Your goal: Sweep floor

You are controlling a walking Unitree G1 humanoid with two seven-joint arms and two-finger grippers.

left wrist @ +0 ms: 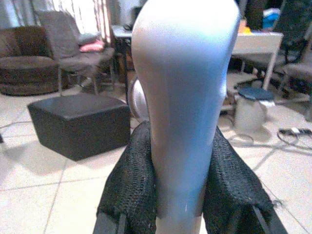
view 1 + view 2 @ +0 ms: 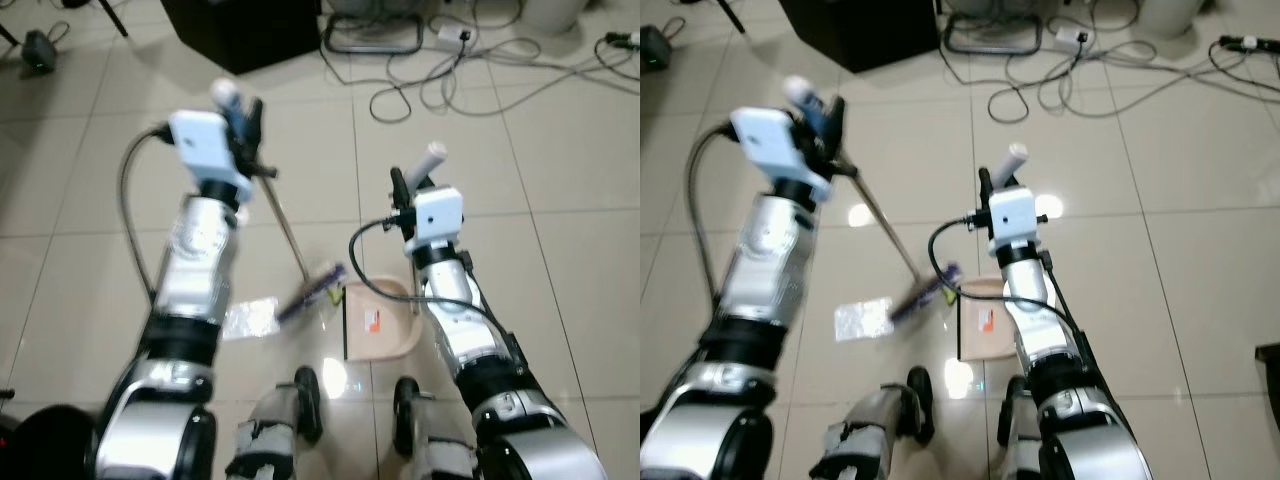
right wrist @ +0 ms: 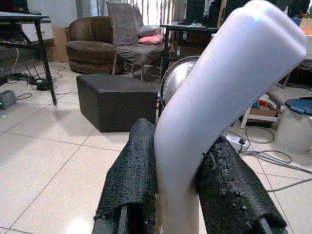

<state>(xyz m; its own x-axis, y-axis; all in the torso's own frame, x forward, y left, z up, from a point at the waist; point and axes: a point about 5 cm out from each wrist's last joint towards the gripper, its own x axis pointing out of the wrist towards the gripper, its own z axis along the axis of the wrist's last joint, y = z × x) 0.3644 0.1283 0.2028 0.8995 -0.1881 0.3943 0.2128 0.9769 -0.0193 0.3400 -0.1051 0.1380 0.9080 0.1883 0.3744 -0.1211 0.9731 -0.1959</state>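
Observation:
My left gripper [image 2: 246, 128] is shut on the pale top of the broom handle [image 1: 183, 122], which sits between its black fingers [image 1: 130, 187]. The thin stick slants down to the purple brush head [image 2: 313, 289] on the tiles. My right gripper [image 2: 408, 192] is shut on the white dustpan handle [image 3: 214, 102]. The beige dustpan [image 2: 385, 325] rests on the floor just right of the brush. A crumpled clear wrapper [image 2: 250, 318] lies on the floor left of the brush head.
A black ottoman [image 2: 245, 30] stands ahead, with a fan base [image 2: 372, 35] and loose cables [image 2: 450, 85] to its right. A small dark device [image 2: 38, 50] sits far left. My feet [image 2: 305, 395] are just behind the dustpan.

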